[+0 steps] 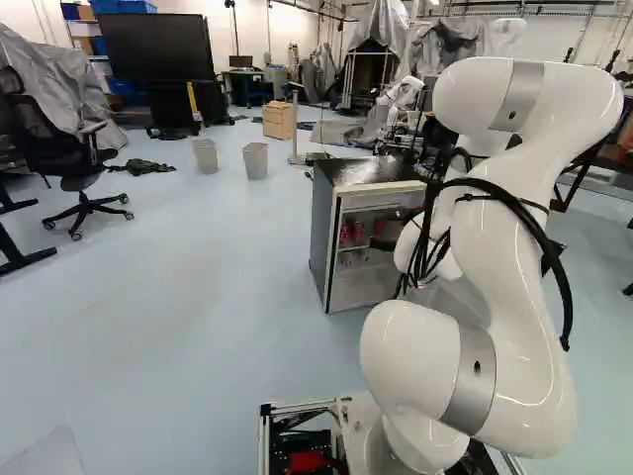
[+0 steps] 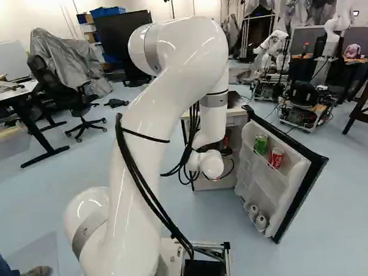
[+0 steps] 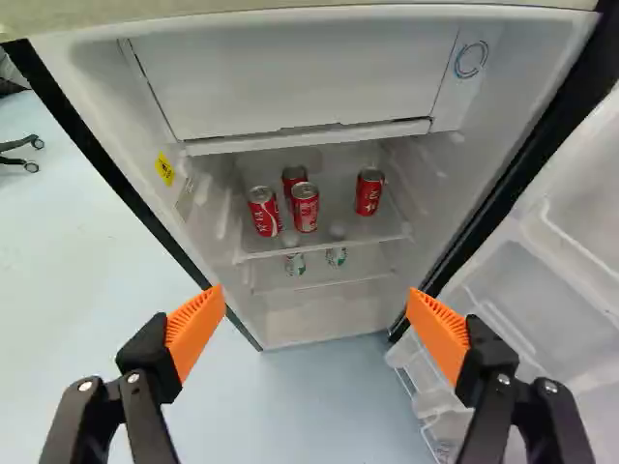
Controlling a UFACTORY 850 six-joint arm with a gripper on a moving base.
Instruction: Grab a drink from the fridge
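Four red cans point(image 3: 305, 208) are being held upright on the upper shelf point(image 3: 329, 244) inside the fridge point(image 1: 321, 233): three are being kept close together toward the left, one apart toward the right. Two green-and-white cans point(image 3: 295, 265) are being seen below that shelf. The tool point(image 1: 384, 232) is being held open before the fridge, its orange pads point(image 3: 195, 327) being spread wide apart.

In the right base view, the opened door point(image 2: 317, 172) is being shown with a green can point(image 2: 261, 143) and a red can point(image 2: 276, 158) in its upper rack, two white round objects point(image 2: 254, 211) being carried lower down; in the wrist view, that upper rack is being left out.

The fridge is being supported by a pale blue floor point(image 1: 198, 287). Access is being bounded by the door on the right and by the freezer compartment point(image 3: 300, 77) above; the far can of the group is being partly hidden by nearer ones.

Beyond, two bins point(image 1: 255, 160) and a cardboard box point(image 1: 279, 121) are being seen at far left, an office chair point(image 1: 74, 148) at left, another robot point(image 2: 272, 51) at far right. At near left, a person's shoe point(image 2: 36, 275) is being shown.
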